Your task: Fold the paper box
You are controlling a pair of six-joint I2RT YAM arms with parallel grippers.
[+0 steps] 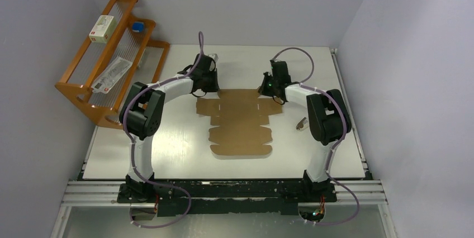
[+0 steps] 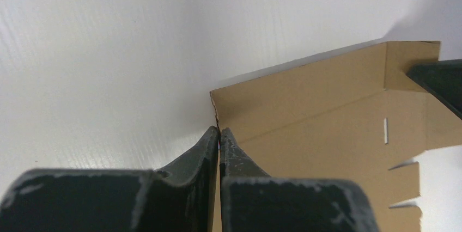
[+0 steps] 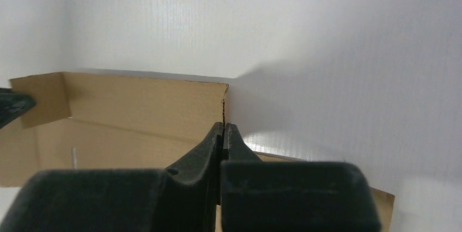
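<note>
My left claw and right claw pinch the raised far flap of the paper box, corners half hidden, white table beyond its edge.

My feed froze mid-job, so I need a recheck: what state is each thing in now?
Box: unfolded sheet lying flat, far flap raised along its crease.
Left gripper: shut on the flap's left corner.
Right gripper: shut on the flap's right corner.
Rack: upright, left of the sheet.
White carton: resting on the rack's top shelf.
</note>
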